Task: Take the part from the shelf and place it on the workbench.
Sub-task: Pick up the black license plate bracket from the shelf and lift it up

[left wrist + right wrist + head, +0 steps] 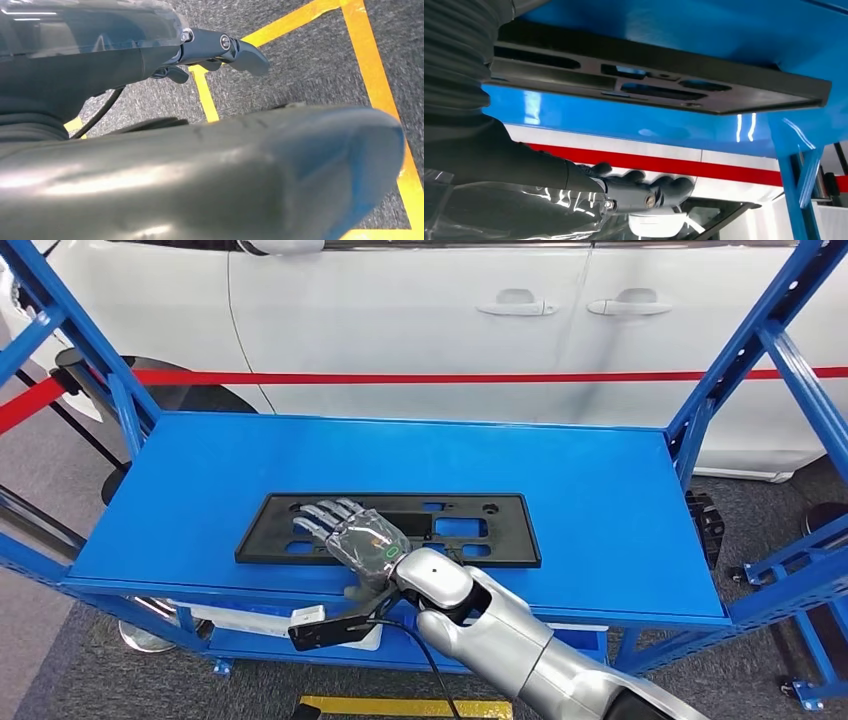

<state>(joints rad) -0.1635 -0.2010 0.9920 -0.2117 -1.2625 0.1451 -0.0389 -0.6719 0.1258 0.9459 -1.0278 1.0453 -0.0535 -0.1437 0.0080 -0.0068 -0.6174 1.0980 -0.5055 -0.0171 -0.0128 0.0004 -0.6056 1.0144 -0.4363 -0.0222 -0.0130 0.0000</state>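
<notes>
1. Head view: one black part (400, 528) lies flat on the blue shelf (600, 500).
2. One right hand (352, 535) rests over the part's left half, fingers extended; grip can't be confirmed.
3. Left hand (220, 47) holds nothing, fingers apart, above grey floor (310, 65).

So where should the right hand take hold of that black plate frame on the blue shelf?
Probably the near long edge of the black plate frame, approached from the robot's side. It lies flat on the blue shelf, and the right hand is over that part. The cut-outs there could also give fingers purchase.
</notes>
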